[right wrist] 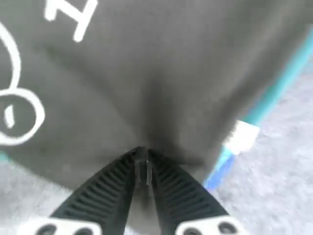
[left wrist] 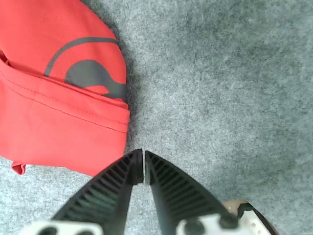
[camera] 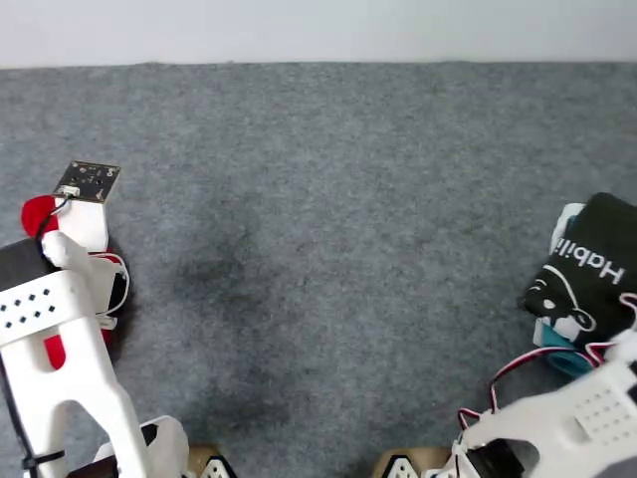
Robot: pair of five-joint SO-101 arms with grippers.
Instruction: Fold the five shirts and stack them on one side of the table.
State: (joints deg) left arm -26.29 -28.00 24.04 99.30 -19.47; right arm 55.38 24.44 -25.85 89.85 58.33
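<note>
A folded black shirt (camera: 595, 267) with white print tops a small stack at the 3 o'clock edge of the grey surface (camera: 328, 199). A teal shirt (camera: 563, 359) peeks out beneath it on the 6 o'clock side, and a pale layer (camera: 567, 220) shows toward 11 o'clock. Seen from the right wrist, the black shirt (right wrist: 146, 73) lies over the teal shirt (right wrist: 276, 90), whose white label (right wrist: 243, 137) sticks out at the edge. The right claw (right wrist: 142, 156) has its fingers together, the tips set against the black cloth where a crease runs; I cannot tell if any fabric is pinched between them. The right arm (camera: 577, 418) comes in from 5 o'clock. Well apart, at the 9 o'clock edge, lies a red shirt (camera: 38, 214), mostly under the left arm (camera: 60, 329). In the left wrist view the red shirt (left wrist: 63, 88) is folded, with a dark grey print on top. The left claw (left wrist: 144, 159) is closed too – it holds nothing, with its tips over bare surface just beside the shirt's folded edge.
</note>
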